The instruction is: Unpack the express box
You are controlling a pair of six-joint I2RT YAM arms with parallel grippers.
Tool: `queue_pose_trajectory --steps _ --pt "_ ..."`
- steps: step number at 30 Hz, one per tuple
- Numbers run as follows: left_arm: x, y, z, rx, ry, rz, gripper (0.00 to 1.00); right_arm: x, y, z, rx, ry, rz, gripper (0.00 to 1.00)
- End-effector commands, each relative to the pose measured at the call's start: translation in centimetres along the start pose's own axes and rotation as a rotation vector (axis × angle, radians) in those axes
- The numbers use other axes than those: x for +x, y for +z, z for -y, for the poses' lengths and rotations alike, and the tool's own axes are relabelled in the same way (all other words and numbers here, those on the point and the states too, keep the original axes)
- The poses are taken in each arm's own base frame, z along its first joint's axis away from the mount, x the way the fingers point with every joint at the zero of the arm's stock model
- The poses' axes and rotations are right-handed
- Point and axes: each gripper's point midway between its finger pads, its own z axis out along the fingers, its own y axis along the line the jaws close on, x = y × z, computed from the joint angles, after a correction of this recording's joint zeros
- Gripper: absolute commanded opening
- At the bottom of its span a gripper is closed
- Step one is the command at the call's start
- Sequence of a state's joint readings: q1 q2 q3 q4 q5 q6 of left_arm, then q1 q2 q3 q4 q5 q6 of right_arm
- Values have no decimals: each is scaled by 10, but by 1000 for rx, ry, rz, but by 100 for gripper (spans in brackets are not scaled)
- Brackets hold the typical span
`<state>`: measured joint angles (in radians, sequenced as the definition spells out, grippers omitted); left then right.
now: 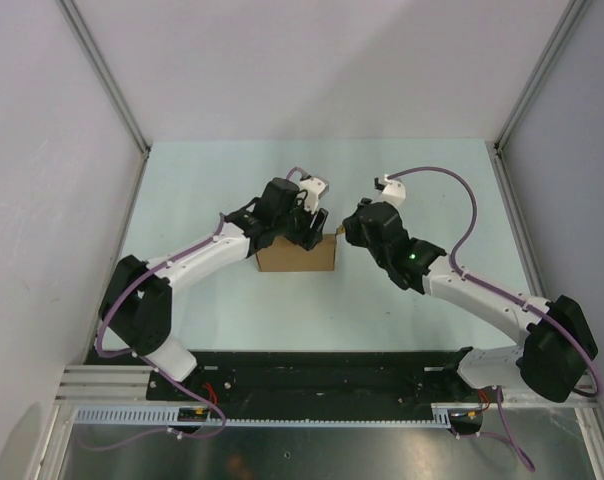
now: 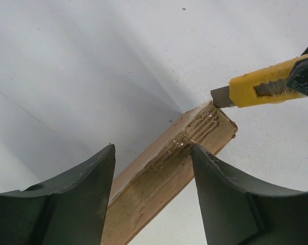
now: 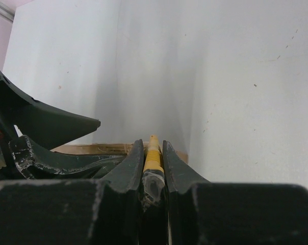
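Left end effector (image 2: 153, 151) gripped the express box (image 2: 192, 137) steady; right end effector (image 3: 154, 146) clenched the utility knife (image 2: 257, 88), blade meeting its taped corner

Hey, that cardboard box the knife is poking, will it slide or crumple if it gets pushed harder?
The box is small, plain cardboard, so probably light. It would likely slide on the smooth table if the left gripper were not clamped across it. Its taped edge already looks creased, so the wall may buckle under the knife.
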<state>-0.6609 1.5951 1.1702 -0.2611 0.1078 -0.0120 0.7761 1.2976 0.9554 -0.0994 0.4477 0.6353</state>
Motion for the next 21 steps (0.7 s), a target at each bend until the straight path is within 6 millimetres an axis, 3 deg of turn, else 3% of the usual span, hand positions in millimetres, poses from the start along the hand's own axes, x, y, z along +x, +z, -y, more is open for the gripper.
queue_pose_trajectory --steps 1,12,21 --pt "63 7 -8 -44 6 -211 66 11 2 -4 -1 -8 -32 0" --pt "100 23 -25 -178 -100 -372 61 14 -16 -7 1 18 -51 0" --pt "126 28 -25 -207 -148 -466 59 12 -26 -17 -11 41 -66 0"
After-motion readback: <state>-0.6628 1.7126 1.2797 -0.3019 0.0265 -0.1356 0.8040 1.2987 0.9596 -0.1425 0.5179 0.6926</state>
